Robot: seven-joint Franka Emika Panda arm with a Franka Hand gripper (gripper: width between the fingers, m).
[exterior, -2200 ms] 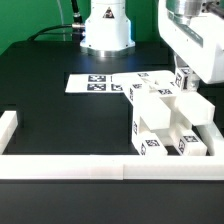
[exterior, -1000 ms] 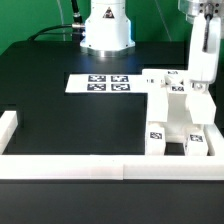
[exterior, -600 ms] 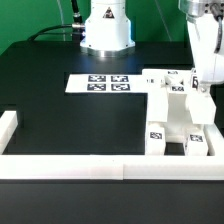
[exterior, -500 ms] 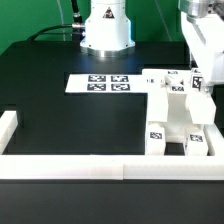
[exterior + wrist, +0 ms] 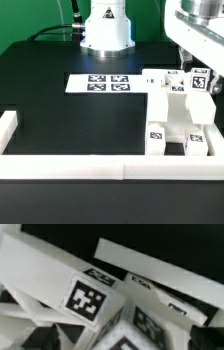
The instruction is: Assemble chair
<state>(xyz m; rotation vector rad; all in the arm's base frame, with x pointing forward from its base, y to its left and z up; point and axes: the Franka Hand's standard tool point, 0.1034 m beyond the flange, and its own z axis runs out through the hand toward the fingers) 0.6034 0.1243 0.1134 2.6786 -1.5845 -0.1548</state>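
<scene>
The chair (image 5: 176, 118), chunky white parts with black-and-white tags joined together, stands on the black table at the exterior view's right, close to the front wall. My gripper (image 5: 200, 80) hangs nearly straight down over its far right upper corner. It is open, its fingers spread to either side of a tagged part without clamping it. The wrist view is filled by the chair's tagged white blocks (image 5: 90, 297) at very close range. My dark fingers (image 5: 42, 338) show only at the picture's edges, around my gripper (image 5: 128, 336).
The marker board (image 5: 100, 83) lies flat behind the table's middle. A long white border wall (image 5: 110, 168) runs along the front edge, with a short piece (image 5: 8, 125) at the exterior view's left. The robot's base (image 5: 105, 30) stands at the back.
The chair was turned square to the walls and now stands still. The jaws have spread wider, and the hand has turned a little above the chair's far right corner.
</scene>
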